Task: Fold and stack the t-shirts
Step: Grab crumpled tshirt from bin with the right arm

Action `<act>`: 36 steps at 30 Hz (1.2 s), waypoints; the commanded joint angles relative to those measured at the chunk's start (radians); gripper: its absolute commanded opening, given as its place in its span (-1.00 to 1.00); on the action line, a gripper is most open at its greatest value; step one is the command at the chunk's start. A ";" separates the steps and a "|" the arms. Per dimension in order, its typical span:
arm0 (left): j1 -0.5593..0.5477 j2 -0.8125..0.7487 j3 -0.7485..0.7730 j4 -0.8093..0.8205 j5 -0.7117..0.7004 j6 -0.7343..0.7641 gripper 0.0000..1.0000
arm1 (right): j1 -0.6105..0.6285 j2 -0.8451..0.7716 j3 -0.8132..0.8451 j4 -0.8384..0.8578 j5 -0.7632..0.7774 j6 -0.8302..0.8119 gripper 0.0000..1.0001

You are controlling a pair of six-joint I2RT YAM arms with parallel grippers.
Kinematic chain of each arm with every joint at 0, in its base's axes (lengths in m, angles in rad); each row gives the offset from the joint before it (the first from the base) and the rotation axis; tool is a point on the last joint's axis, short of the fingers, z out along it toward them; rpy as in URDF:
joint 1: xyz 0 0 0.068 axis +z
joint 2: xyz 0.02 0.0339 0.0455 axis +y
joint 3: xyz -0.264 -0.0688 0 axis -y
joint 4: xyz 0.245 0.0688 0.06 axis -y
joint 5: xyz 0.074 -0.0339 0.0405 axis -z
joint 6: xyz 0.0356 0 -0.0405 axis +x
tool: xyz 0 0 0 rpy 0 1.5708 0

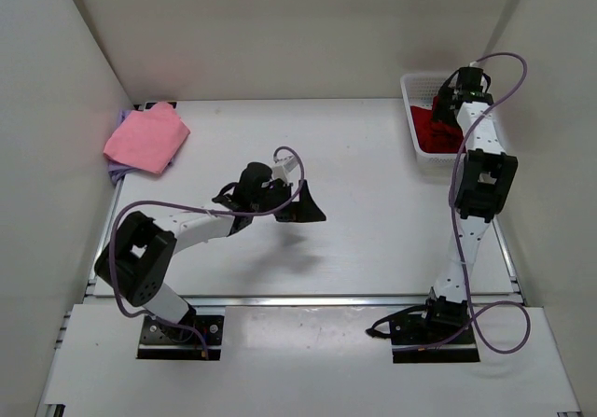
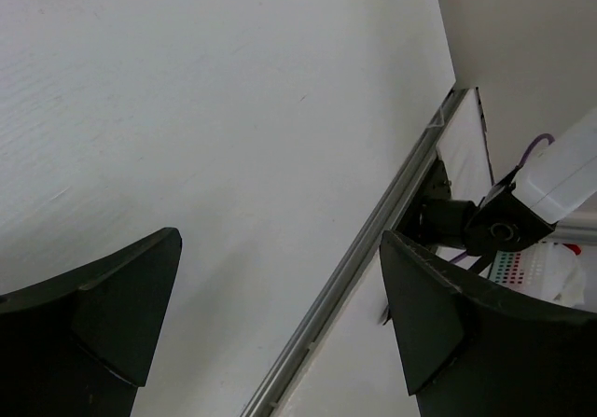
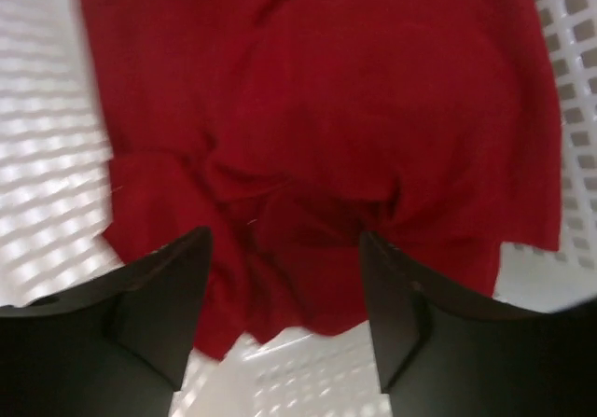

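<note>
Left gripper [image 1: 306,206]: jaws wide apart, nothing between them; hovers over bare table [image 1: 373,202] near the middle, slightly left of centre; in the left wrist view its fingers [image 2: 112,314] frame only white tabletop and the metal rail [image 2: 373,249] at the table's edge.

Right gripper [image 1: 440,114]: arm stretched to the far right corner, over the white lattice basket [image 1: 415,86]; jaws apart, not clamped on anything; in the right wrist view its fingers [image 3: 159,314] stand either side of crumpled cloth; contact with the cloth cannot be told.

Dark red t-shirt [image 3: 354,109]: unfolded, bunched inside the basket, filling most of its floor.

Pink t-shirt [image 1: 145,137]: folded, at the far left corner of the table; lies on top of the lavender t-shirt [image 1: 116,167], of which only edges show beneath; both well apart from either arm.
</note>
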 commanded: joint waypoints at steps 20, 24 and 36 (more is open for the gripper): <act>0.020 -0.002 -0.059 0.132 0.047 -0.039 -0.32 | -0.081 0.175 0.351 -0.045 -0.071 0.024 -0.96; 0.011 -0.013 -0.073 0.136 0.036 -0.039 0.01 | -0.090 0.151 0.282 -0.011 -0.106 0.007 0.09; 0.032 -0.010 -0.081 0.151 0.030 -0.047 -0.43 | -0.090 0.234 0.385 -0.048 -0.207 0.035 -1.00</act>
